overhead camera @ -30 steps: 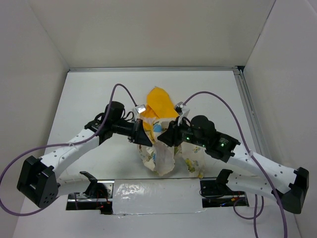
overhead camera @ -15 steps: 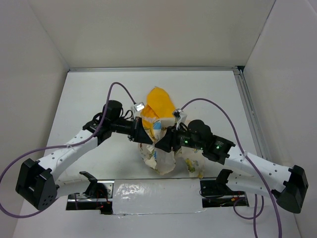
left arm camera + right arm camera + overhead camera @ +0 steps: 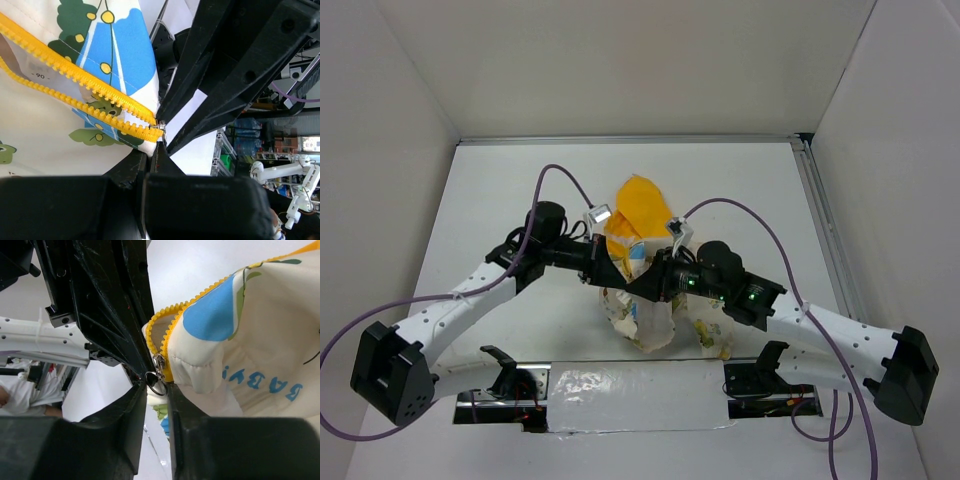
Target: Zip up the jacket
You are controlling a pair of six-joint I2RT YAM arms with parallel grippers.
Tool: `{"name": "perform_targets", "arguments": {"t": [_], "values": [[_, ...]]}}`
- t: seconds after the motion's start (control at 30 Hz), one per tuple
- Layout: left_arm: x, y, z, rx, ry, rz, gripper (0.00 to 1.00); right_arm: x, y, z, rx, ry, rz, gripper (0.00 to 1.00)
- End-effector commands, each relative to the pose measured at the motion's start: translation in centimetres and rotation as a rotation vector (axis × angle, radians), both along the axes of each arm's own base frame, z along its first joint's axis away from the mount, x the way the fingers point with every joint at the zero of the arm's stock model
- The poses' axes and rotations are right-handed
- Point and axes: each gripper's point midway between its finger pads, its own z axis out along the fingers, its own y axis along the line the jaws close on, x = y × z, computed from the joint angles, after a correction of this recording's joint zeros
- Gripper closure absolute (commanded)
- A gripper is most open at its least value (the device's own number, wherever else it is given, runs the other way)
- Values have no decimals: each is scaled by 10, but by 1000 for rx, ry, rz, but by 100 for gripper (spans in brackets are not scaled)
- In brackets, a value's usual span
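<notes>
Two arms meet over the jacket (image 3: 650,320), which sits bunched at the middle of the worktop (image 3: 500,200) with its yellow hood (image 3: 642,205) on the far side. Since a second ago the right arm has swung left. Its wrist is now closer to the left arm, and the right pincer (image 3: 642,288) has come in tip to tip with the left pincer (image 3: 620,283). The left arm has barely shifted and the jacket lies where it did. From above, neither grip can be told.

At the left wrist, two rows of yellow teeth (image 3: 75,73) run down from the left and converge at the bottom corner of the cream fabric, which has a blue and green print. The left pincer (image 3: 154,150) is clenched on that corner, its fingers pressed together with only a slit between them. The black frame of the right pincer fills the right side and reaches the same spot.

The right wrist shows what the other two views hide. A metal slider (image 3: 160,362) sits at the end of the teeth, and a ring pull (image 3: 156,382) hangs from it. The right pincer's fingers are drawn close, still closing around the pull at their tips. Blue letters mark the cream fabric to the right.
</notes>
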Motion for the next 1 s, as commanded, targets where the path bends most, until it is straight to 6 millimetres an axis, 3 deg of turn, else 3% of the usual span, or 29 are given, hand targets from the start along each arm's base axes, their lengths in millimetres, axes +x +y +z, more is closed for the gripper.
{"name": "perform_targets", "arguments": {"t": [0.0,0.23,0.53,0.7,0.8,0.97], "values": [[1,-1,29,-63,-97,-9,100,5,2,19,70,-28,-16,73],[5,0,24,-37,-99,19,100,8,-3,14,20,3,-47,100],[17,9,-4,75,-77,123,100,11,-5,25,-36,26,-64,100],[16,12,-14,106,-72,137,100,14,-3,45,-21,36,-67,100],[18,11,-16,118,-82,143,100,18,1,68,4,32,-71,100],[17,10,-20,147,-95,149,100,13,-3,59,-136,121,-29,100]]}}
